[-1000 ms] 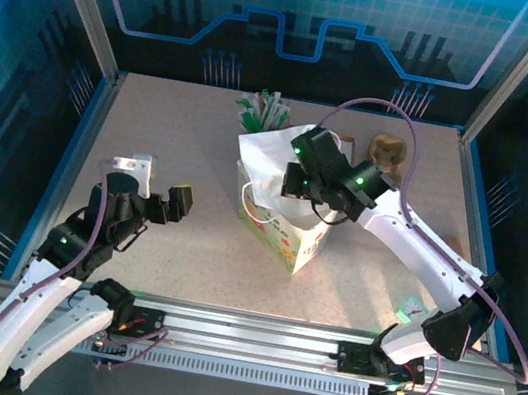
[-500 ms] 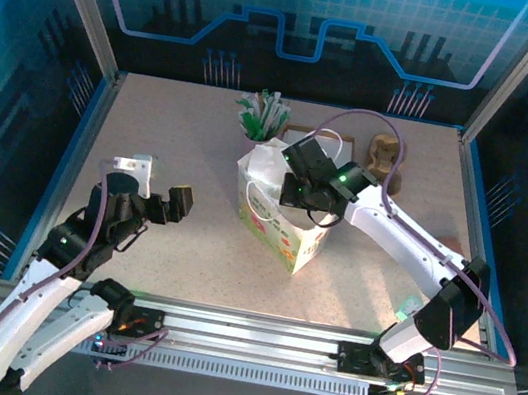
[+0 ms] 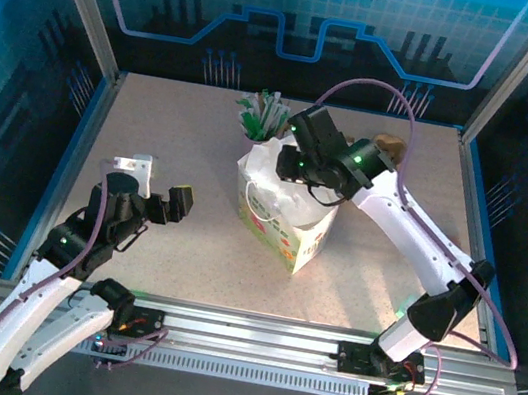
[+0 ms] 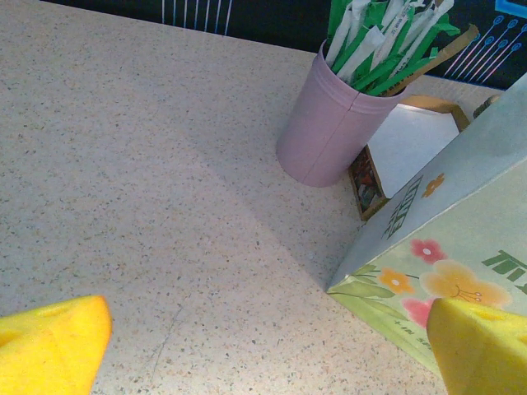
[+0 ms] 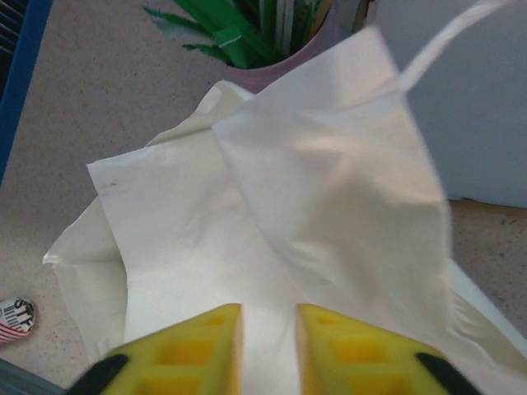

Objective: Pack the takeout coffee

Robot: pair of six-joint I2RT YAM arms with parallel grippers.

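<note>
Pink sachet cup (image 4: pixel 325 132) beside floral bag (image 4: pixel 449 263), left pincer (image 4: pixel 263 350) wide

The table (image 3: pixel 174 132) is pale with tiny dark specks. 1 paper bag (image 3: pixel 290 224) with flowers on it stands on the table, right under the right gripper (image 5: pixel 269 317) and ahead of the left gripper (image 4: pixel 272 346), to its right. 1 pink cup (image 4: pixel 325 136) of green and white sachets stands just past the bag. 1 flat white tray (image 4: pixel 408 144) with a brown edge lies beside that cup. 1 brown cup carrier (image 3: pixel 392 144) sits beyond the right gripper's arm.
</note>
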